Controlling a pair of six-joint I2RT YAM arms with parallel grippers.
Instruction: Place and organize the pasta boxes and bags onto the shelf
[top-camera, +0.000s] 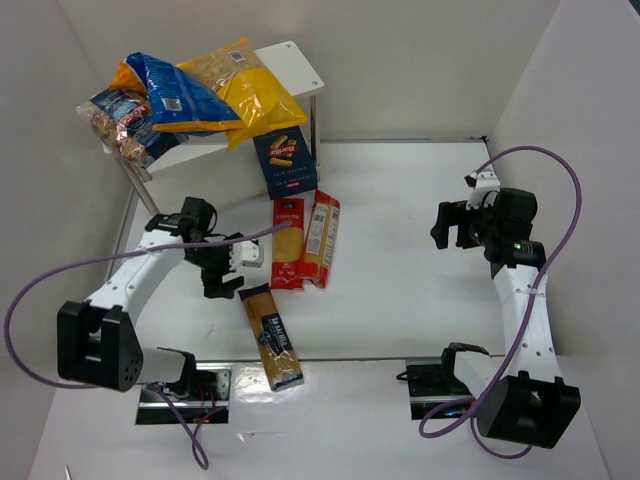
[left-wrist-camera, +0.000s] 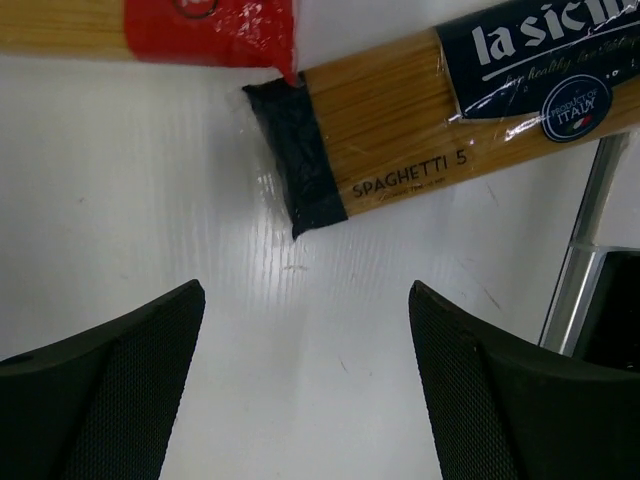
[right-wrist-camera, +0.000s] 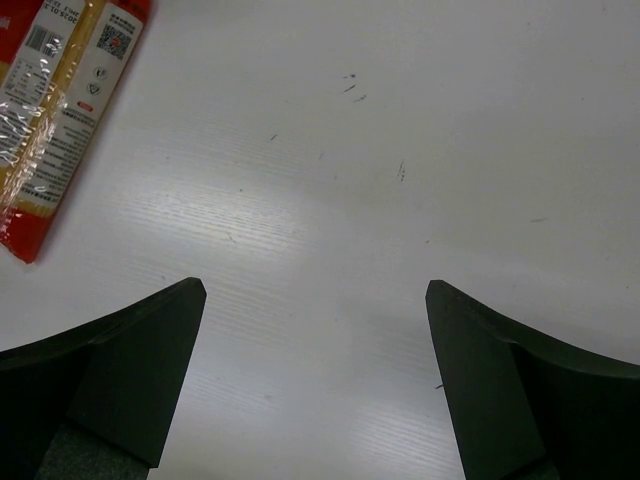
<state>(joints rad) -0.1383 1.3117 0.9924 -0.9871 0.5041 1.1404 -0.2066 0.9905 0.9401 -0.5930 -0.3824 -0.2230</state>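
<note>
The white shelf (top-camera: 296, 60) stands at the far left. On its top lie a blue bag (top-camera: 175, 95), a yellow bag (top-camera: 252, 92), an orange bag (top-camera: 124, 74) and a clear bag with a blue-red label (top-camera: 122, 125). A dark-blue box (top-camera: 285, 160) stands at the shelf's front. Two red packets (top-camera: 288, 242) (top-camera: 322, 238) lie side by side on the table. The long clear spaghetti packet (top-camera: 270, 335) lies near them. My left gripper (top-camera: 228, 272) is open and empty just left of the packet's far end (left-wrist-camera: 450, 110). My right gripper (top-camera: 450, 225) is open and empty over bare table.
White walls close in the table on the left, back and right. Purple cables (top-camera: 545, 160) loop from both arms. A metal base bracket (left-wrist-camera: 585, 240) shows beside the packet. One red packet's end (right-wrist-camera: 60, 110) lies far left in the right wrist view.
</note>
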